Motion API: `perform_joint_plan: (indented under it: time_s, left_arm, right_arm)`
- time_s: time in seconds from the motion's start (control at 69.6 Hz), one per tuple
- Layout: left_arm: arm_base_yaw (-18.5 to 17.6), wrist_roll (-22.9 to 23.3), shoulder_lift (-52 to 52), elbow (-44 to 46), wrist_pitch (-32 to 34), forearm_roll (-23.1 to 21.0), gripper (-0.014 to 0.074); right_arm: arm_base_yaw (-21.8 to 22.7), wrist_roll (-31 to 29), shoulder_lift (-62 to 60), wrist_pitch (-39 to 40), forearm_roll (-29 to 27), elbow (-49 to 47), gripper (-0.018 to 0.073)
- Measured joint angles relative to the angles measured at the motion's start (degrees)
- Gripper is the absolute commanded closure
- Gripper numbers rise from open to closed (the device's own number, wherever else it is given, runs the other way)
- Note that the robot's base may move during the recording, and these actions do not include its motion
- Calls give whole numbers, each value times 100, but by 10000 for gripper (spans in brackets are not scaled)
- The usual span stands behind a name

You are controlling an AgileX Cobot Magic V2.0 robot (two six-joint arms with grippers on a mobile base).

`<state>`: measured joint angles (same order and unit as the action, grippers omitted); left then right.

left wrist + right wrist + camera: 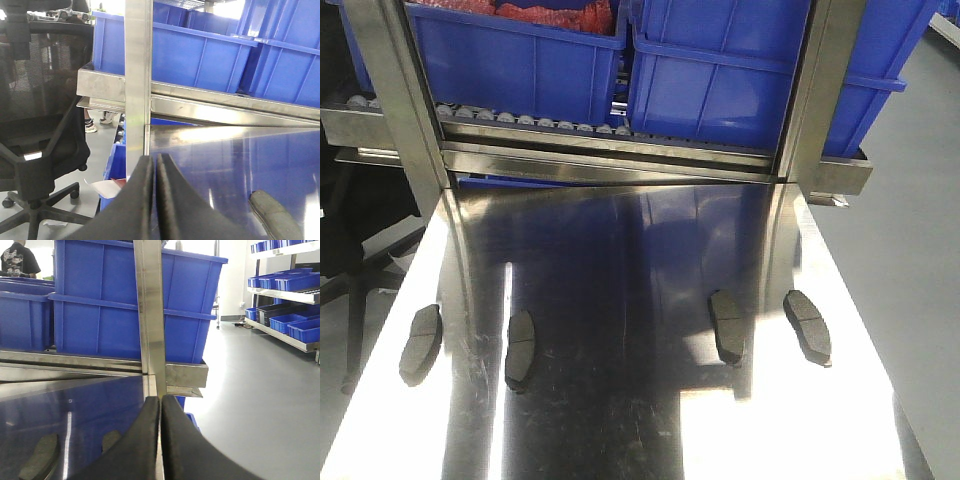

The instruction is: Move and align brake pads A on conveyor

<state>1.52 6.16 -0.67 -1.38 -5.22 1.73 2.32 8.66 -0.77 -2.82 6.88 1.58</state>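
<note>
Front view, pads: four brake pads A lie in a loose row across the lower middle of the frame, flat on the shiny steel tabletop. Two are left of centre and two right of centre, and none touch.
Front view, background: blue bins sit on a roller track along the top edge.
Left wrist view, claw: the left gripper is at bottom centre, its two black fingers pressed together with nothing between them.
Left wrist view, pad: one pad lies at the lower right on the tabletop, apart from the claw.
Left wrist view, surroundings: an office chair fills the left side and a steel upright stands at centre.
Right wrist view, claw: the right gripper is at bottom centre, its fingers closed to a hairline and holding nothing.
Right wrist view, pads: two pads lie at the lower left on the steel, clear of the claw.
</note>
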Motion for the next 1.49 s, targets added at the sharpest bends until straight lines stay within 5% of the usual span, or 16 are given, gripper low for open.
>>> perform_joint_plan:
  time_s: [1.279,1.495]
  left_arm:
    - [0,0,0,5,235,0,603]
    - [0,-144,0,595,152,6,603]
  right_arm:
    - [7,0,0,0,0,0,568]
    - [7,0,0,0,0,0,568]
